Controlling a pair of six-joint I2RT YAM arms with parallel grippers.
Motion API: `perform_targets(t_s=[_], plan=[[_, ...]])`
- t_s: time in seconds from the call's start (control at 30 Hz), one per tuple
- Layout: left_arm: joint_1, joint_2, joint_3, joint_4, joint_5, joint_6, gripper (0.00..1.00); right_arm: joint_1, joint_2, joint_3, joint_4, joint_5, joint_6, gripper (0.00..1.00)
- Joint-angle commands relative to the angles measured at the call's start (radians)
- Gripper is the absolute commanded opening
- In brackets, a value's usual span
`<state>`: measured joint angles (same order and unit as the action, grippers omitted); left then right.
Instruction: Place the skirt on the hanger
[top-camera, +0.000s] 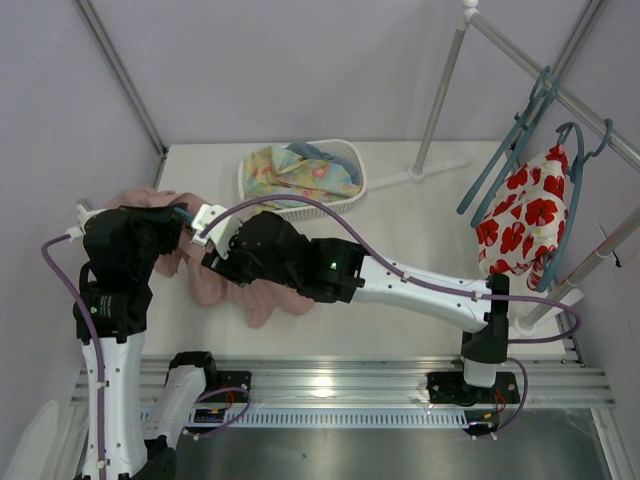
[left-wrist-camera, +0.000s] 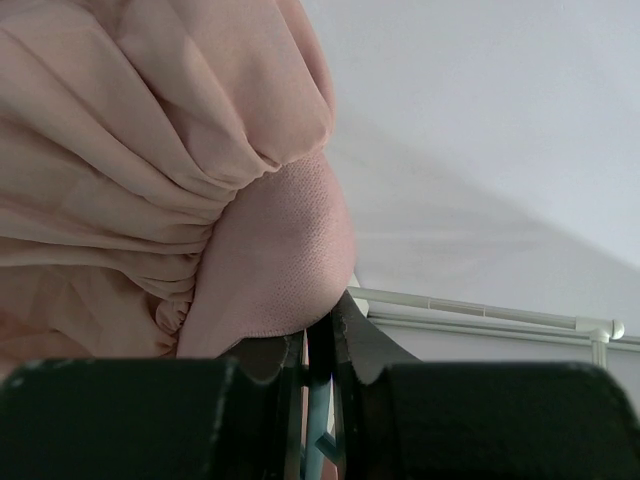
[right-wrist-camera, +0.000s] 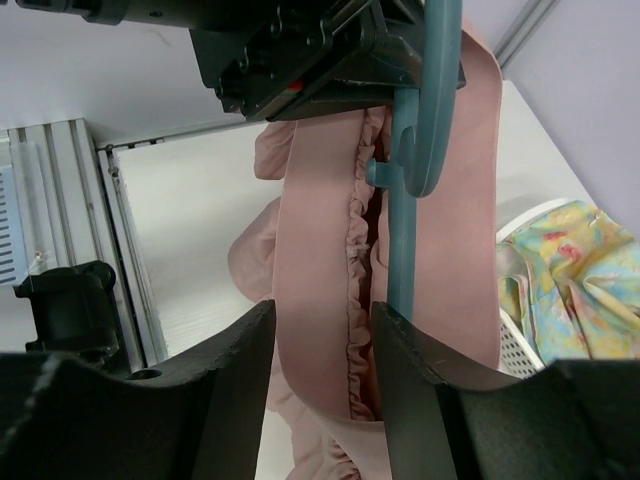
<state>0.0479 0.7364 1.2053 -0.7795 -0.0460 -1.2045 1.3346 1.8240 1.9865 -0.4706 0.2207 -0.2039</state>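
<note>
At nine o'clock above the white table (top-camera: 420, 240), the left gripper (left-wrist-camera: 320, 345) is clamping the slim teal plastic hanger (right-wrist-camera: 435, 90) while the right gripper (right-wrist-camera: 322, 320) has its fingers around the waistband of the dusty-pink ruffled fabric skirt (top-camera: 265, 300) beside it. Threading seems to be underway; most of the fabric is held up above the table, unhung.

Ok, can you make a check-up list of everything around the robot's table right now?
Surface: white table, with the basket on it and the skirt held above it.
Job's things: dusty-pink ruffled fabric skirt bunched at the left; slim teal plastic hanger beside its waistband.
Clutter: white plastic basket holding a yellow-and-blue floral cloth.
Grippers: left gripper shut on the hanger; right gripper has a finger on each side of the waistband, grip unclear.
Cables: purple cable arcs over the right arm.
Surroundings: white metal rack with spare teal hangers and a white cloth with red flowers.
</note>
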Motion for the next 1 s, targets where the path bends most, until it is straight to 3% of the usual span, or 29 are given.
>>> perform_targets(t_s=[0.0, 0.33, 0.6, 0.97], plan=[[-0.005, -0.022, 0.007, 0.074, 0.035, -0.004, 0.00, -0.014, -0.006, 0.060, 0.035, 0.003, -0.034, 0.49], [-0.005, -0.012, -0.001, 0.094, 0.089, -0.032, 0.00, -0.028, -0.014, 0.061, 0.047, 0.011, -0.069, 0.51], [-0.005, -0.022, 0.023, 0.077, 0.106, -0.049, 0.00, -0.049, 0.035, 0.057, 0.072, 0.019, -0.065, 0.44], [-0.005, -0.014, 0.010, 0.085, 0.172, -0.096, 0.00, -0.060, -0.025, -0.092, 0.227, -0.044, -0.068, 0.39]])
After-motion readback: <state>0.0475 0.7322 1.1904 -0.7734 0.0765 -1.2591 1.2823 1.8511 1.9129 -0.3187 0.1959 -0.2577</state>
